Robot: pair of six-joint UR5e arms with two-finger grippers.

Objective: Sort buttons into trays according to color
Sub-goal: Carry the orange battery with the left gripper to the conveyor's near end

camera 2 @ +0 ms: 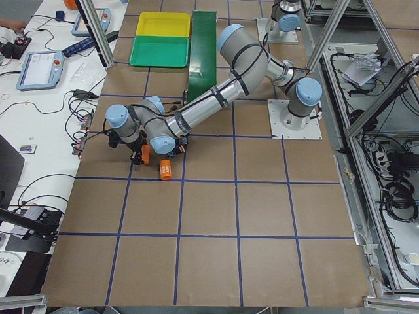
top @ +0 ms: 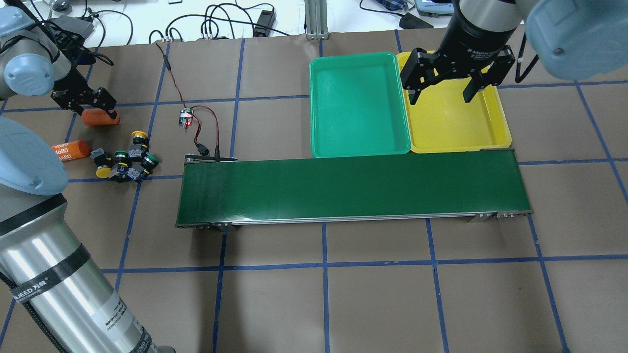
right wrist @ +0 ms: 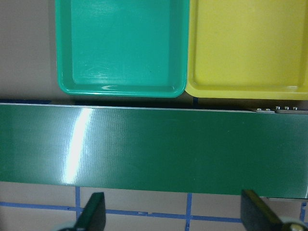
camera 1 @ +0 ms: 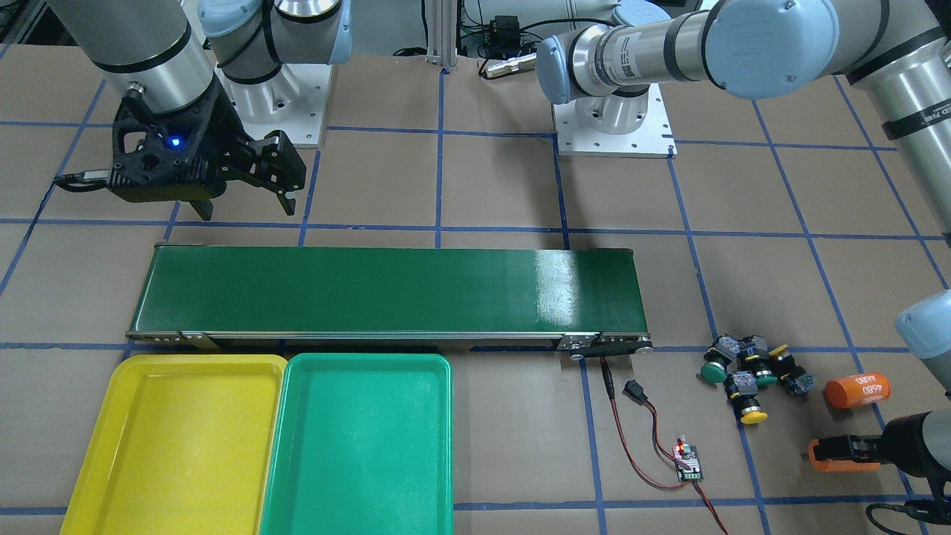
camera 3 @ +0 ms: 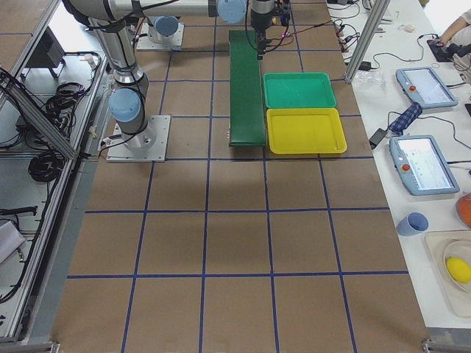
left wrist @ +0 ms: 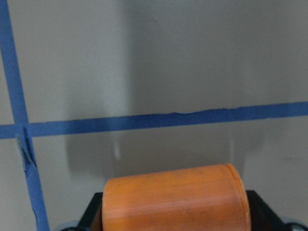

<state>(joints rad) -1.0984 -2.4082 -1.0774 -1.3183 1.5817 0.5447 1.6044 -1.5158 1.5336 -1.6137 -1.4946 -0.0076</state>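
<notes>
**Left gripper** (top: 98, 113): jaws closed round an orange cylinder (left wrist: 173, 197), which is no part of the sort. The wrist view shows it gripped with its long axis running from finger to finger.

**Buttons** (top: 125, 159): all four lie just beside that gripper, on the robot's side of it and a little to its right. They form one tight cluster on the table, tipped on their sides, with caps pointing different ways; two are yellow and two green. A second orange cylinder (top: 71, 149) lies next to the cluster.

**Conveyor belt** (top: 353, 189): runs from there towards the trays.

**Teal-green tray** (top: 360, 108) and **yellow tray** (top: 456, 127): side by side past the belt's right half, edges touching, no button in either.

**Right gripper** (top: 441, 99): jaws wide apart, holding nothing, hanging near that end, well apart from the buttons.

**Judgement:** the left arm is much the nearer, but must release the cylinder first.
</notes>
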